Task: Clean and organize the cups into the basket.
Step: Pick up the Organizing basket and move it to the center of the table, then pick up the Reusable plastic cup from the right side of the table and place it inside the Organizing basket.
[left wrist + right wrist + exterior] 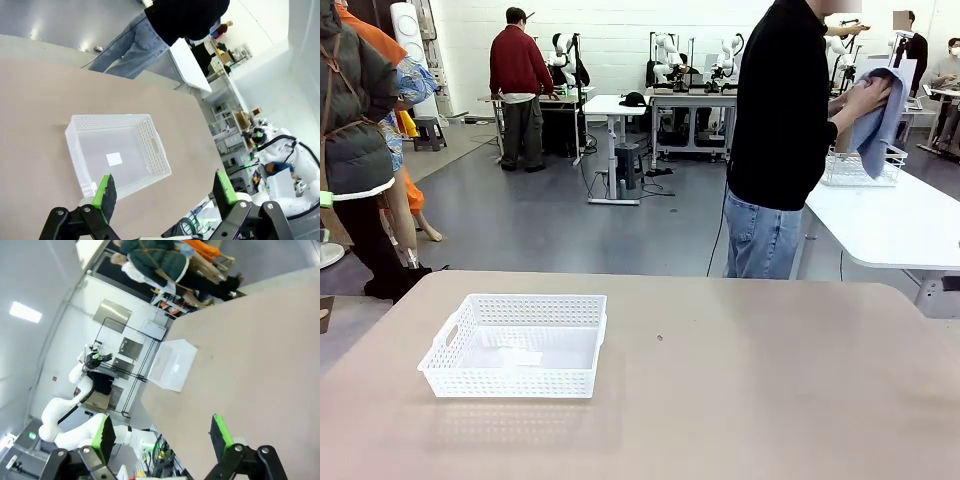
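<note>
The white lattice basket (510,383) sits empty on the tan table (740,380), left of the middle. It also lies below my left gripper (165,194), with its slotted end wall (156,148) turned toward the table edge. That gripper hangs open above the table, nothing between its green pads. My right gripper (162,436) is open too, high over the table, with the basket (161,367) far off. No cups are in view. At the far side a person (780,120) in a black top rubs a blue cloth (880,120) between both hands.
A white side table (890,225) stands at the far right with a white wire basket (863,170) on it. The tan table's surface around the lattice basket is bare. Other people and benches stand well back in the room.
</note>
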`<state>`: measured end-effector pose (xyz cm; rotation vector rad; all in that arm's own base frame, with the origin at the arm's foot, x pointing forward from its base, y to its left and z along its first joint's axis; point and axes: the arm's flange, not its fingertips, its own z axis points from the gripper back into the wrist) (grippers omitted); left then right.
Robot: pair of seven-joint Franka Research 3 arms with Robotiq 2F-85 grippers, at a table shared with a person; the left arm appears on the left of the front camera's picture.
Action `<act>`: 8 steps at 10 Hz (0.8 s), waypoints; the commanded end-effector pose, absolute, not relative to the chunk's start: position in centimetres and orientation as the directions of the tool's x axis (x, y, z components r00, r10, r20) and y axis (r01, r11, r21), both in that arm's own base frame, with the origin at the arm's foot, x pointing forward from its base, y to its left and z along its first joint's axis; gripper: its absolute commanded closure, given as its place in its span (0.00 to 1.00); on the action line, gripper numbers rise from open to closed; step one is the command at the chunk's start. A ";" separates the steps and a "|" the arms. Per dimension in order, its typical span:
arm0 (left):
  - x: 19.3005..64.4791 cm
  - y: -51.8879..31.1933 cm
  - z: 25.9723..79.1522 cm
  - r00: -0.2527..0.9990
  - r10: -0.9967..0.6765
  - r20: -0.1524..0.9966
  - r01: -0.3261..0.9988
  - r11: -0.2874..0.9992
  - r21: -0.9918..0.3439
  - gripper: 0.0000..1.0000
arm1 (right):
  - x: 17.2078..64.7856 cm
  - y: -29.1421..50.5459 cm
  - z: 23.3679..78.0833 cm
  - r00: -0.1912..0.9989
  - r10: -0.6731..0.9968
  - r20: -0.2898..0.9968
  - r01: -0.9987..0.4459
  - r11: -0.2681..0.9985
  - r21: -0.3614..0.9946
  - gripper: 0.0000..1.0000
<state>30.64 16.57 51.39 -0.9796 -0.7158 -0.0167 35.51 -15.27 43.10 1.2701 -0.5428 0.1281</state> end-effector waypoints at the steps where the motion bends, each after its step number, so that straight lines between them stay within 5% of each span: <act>1: 29.0 19.5 51.3 0.758 0.347 0.553 0.324 0.535 -0.780 0.00 | 34.9 -17.3 42.9 0.875 -0.208 0.438 -0.362 0.321 0.875 0.00; 8: 23.0 25.8 49.8 0.770 0.467 0.435 0.206 0.463 -0.862 0.00 | 26.2 -25.3 42.0 0.807 -0.400 0.435 -0.282 0.386 0.878 0.00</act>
